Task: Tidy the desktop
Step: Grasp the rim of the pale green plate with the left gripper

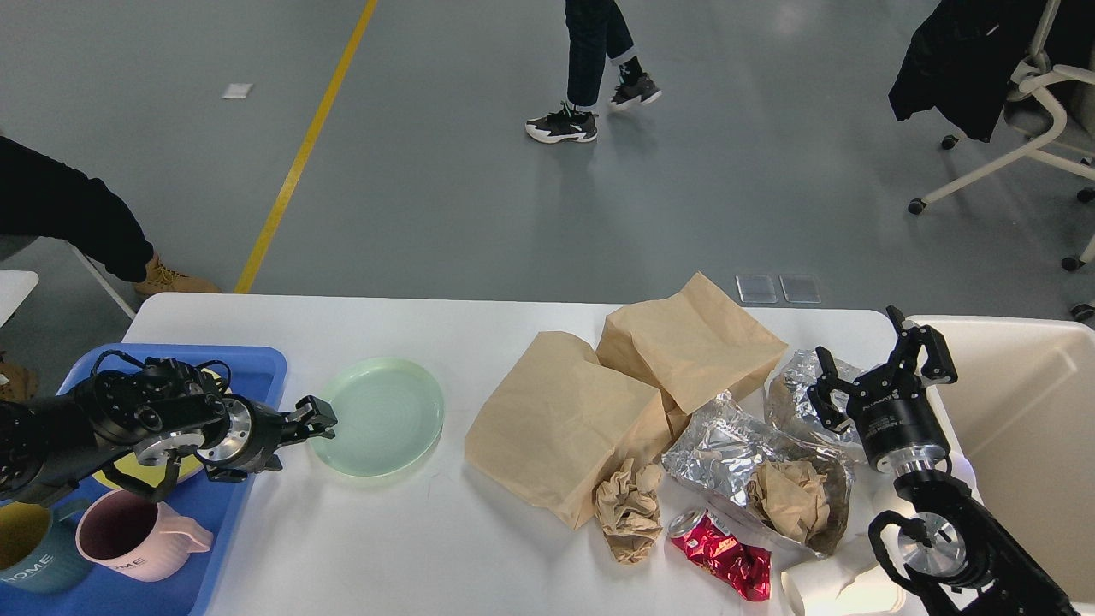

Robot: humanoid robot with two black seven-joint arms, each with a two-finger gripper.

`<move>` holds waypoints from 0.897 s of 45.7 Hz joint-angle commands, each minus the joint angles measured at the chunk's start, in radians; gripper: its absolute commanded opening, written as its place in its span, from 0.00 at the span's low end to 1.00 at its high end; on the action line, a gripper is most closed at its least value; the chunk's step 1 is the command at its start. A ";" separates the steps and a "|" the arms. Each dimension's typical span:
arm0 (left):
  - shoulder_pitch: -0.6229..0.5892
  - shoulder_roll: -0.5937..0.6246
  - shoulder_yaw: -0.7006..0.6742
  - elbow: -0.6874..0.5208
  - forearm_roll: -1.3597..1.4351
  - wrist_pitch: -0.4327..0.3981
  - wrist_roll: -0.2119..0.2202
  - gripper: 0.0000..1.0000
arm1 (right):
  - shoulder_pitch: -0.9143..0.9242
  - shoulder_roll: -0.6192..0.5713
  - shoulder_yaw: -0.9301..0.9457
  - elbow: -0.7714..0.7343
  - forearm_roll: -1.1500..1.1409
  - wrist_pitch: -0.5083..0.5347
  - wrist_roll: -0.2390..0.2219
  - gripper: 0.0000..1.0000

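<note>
The white desktop [385, 530] carries a pale green plate [381, 415] left of centre. My left gripper [311, 417] sits low at the plate's left rim, its dark fingers spread apart. Right of centre lie two brown paper bags [556, 428] [693, 342], crumpled foil [727, 445], brown paper balls [629, 509] [791, 500], a crushed red can [723, 556] and a tipped white paper cup [834, 586]. My right gripper [873, 364] stands open and level beside a second foil wad [791, 385], holding nothing.
A blue tray [257, 368] at the left edge holds a yellow plate [186, 469], a pink mug [128, 535] and a teal mug [30, 547]. A cream bin [1026, 428] stands off the table's right end. A person walks on the floor beyond.
</note>
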 commanded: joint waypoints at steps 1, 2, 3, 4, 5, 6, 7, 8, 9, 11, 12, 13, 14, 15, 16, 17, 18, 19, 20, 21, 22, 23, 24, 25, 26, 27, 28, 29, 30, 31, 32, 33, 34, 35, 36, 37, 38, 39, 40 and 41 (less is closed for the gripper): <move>0.005 -0.009 0.003 0.000 0.006 -0.002 0.001 0.71 | 0.000 0.000 0.000 0.000 0.000 0.000 0.000 1.00; 0.005 -0.009 0.001 0.000 0.010 -0.002 0.001 0.70 | 0.000 0.000 0.000 0.000 0.000 0.000 0.000 1.00; 0.005 -0.009 0.001 0.000 0.018 -0.002 0.001 0.69 | 0.000 0.000 0.000 0.000 0.000 0.000 0.000 1.00; 0.005 -0.009 0.000 0.000 0.024 -0.002 0.001 0.68 | 0.000 0.000 0.000 0.000 0.000 0.000 0.000 1.00; 0.005 -0.009 0.000 0.000 0.029 -0.002 0.001 0.67 | 0.000 0.000 0.000 -0.002 0.000 0.000 0.000 1.00; 0.005 -0.009 0.000 0.000 0.035 -0.002 0.001 0.65 | 0.000 0.000 0.000 0.000 0.000 0.000 0.000 1.00; 0.005 -0.010 0.000 0.000 0.038 -0.002 0.001 0.64 | 0.000 0.000 0.000 0.000 0.000 0.000 0.000 1.00; 0.006 -0.010 0.000 0.000 0.041 -0.002 0.001 0.63 | 0.000 0.002 0.000 0.000 0.000 0.000 0.000 1.00; 0.006 -0.010 0.000 0.000 0.041 -0.002 0.001 0.63 | 0.000 0.000 0.000 0.000 0.000 0.000 0.000 1.00; 0.012 -0.010 -0.002 0.001 0.041 -0.002 0.001 0.61 | 0.000 0.000 0.000 0.000 0.000 0.000 0.000 1.00; 0.015 -0.010 -0.002 0.001 0.043 -0.002 0.001 0.61 | 0.000 0.000 0.000 0.000 0.000 0.000 0.000 1.00; 0.020 -0.010 -0.003 0.003 0.043 0.000 0.001 0.61 | 0.000 0.000 0.000 0.000 0.000 0.000 0.000 1.00; 0.021 -0.010 -0.005 0.008 0.043 0.000 0.001 0.60 | 0.000 0.000 0.000 0.000 0.000 0.000 0.000 1.00; 0.025 -0.012 -0.009 0.014 0.043 -0.002 0.001 0.60 | 0.000 0.000 0.000 0.000 0.000 0.000 0.000 1.00; 0.029 -0.013 -0.011 0.020 0.043 -0.002 0.001 0.60 | 0.000 0.000 0.000 0.000 0.000 0.000 0.000 1.00; 0.034 -0.016 -0.014 0.026 0.043 -0.002 0.001 0.59 | 0.000 0.000 0.000 0.000 0.000 0.000 0.000 1.00; 0.038 -0.021 -0.014 0.034 0.044 -0.002 0.003 0.59 | 0.000 0.000 0.000 0.000 0.000 0.000 0.000 1.00; 0.041 -0.027 -0.014 0.040 0.046 -0.002 0.003 0.59 | 0.000 0.000 0.000 0.000 0.000 0.000 0.000 1.00; 0.043 -0.031 -0.014 0.046 0.049 -0.002 0.003 0.59 | 0.000 0.000 0.000 0.000 0.000 0.000 0.000 1.00; 0.044 -0.035 -0.014 0.050 0.053 -0.002 0.003 0.59 | 0.000 0.000 0.000 0.000 0.000 0.000 0.000 1.00; 0.048 -0.038 -0.017 0.055 0.056 -0.002 0.003 0.58 | 0.000 0.000 0.000 0.000 0.000 0.000 0.000 1.00; 0.051 -0.038 -0.017 0.060 0.060 -0.002 0.003 0.57 | 0.000 0.000 0.000 0.000 0.000 0.000 0.000 1.00; 0.054 -0.038 -0.017 0.063 0.061 -0.002 0.003 0.56 | 0.000 0.000 0.000 0.000 0.000 0.000 0.000 1.00; 0.055 -0.039 -0.017 0.069 0.063 -0.003 0.003 0.54 | 0.001 0.000 0.000 -0.002 0.000 0.000 0.000 1.00; 0.055 -0.039 -0.019 0.072 0.063 -0.005 0.003 0.53 | 0.000 0.000 0.000 0.000 0.000 0.000 0.000 1.00; 0.057 -0.039 -0.020 0.072 0.064 -0.006 0.003 0.51 | 0.000 0.000 0.000 0.000 0.000 0.000 0.000 1.00; 0.057 -0.041 -0.020 0.072 0.064 -0.008 0.004 0.50 | 0.000 0.000 0.000 0.000 0.000 0.000 0.000 1.00; 0.057 -0.041 -0.020 0.072 0.064 -0.009 0.004 0.49 | 0.000 0.000 0.000 -0.002 0.000 0.000 0.000 1.00; 0.057 -0.041 -0.020 0.072 0.064 -0.011 0.004 0.48 | 0.000 0.000 0.000 0.000 0.000 0.000 0.000 1.00; 0.057 -0.041 -0.020 0.072 0.064 -0.014 0.004 0.47 | 0.000 0.000 0.000 0.000 0.000 0.000 0.000 1.00; 0.057 -0.041 -0.020 0.072 0.066 -0.019 0.004 0.46 | 0.000 0.000 0.000 0.000 0.000 0.000 0.000 1.00; 0.057 -0.041 -0.020 0.072 0.070 -0.025 0.004 0.44 | 0.000 0.000 0.000 0.000 0.000 0.000 0.000 1.00; 0.057 -0.041 -0.020 0.072 0.075 -0.029 0.006 0.43 | 0.000 0.000 0.000 0.000 0.000 0.000 0.000 1.00; 0.055 -0.039 -0.020 0.072 0.083 -0.037 0.006 0.41 | 0.000 0.000 0.000 0.000 0.000 0.000 0.000 1.00; 0.055 -0.039 -0.020 0.072 0.089 -0.043 0.008 0.39 | 0.000 0.000 0.000 0.000 0.000 0.000 0.000 1.00; 0.055 -0.038 -0.020 0.074 0.095 -0.052 0.009 0.37 | 0.000 0.000 0.000 0.000 0.000 0.000 0.000 1.00; 0.055 -0.038 -0.022 0.074 0.099 -0.063 0.012 0.35 | 0.000 0.000 0.000 0.000 0.000 0.000 0.000 1.00; 0.055 -0.038 -0.022 0.072 0.103 -0.074 0.012 0.31 | 0.000 0.000 0.000 0.000 0.000 0.000 0.000 1.00; 0.054 -0.036 -0.022 0.074 0.104 -0.085 0.012 0.29 | 0.000 0.000 0.000 0.000 0.000 0.000 0.000 1.00; 0.052 -0.036 -0.022 0.074 0.104 -0.094 0.014 0.28 | 0.000 0.000 0.000 0.000 0.000 0.000 0.000 1.00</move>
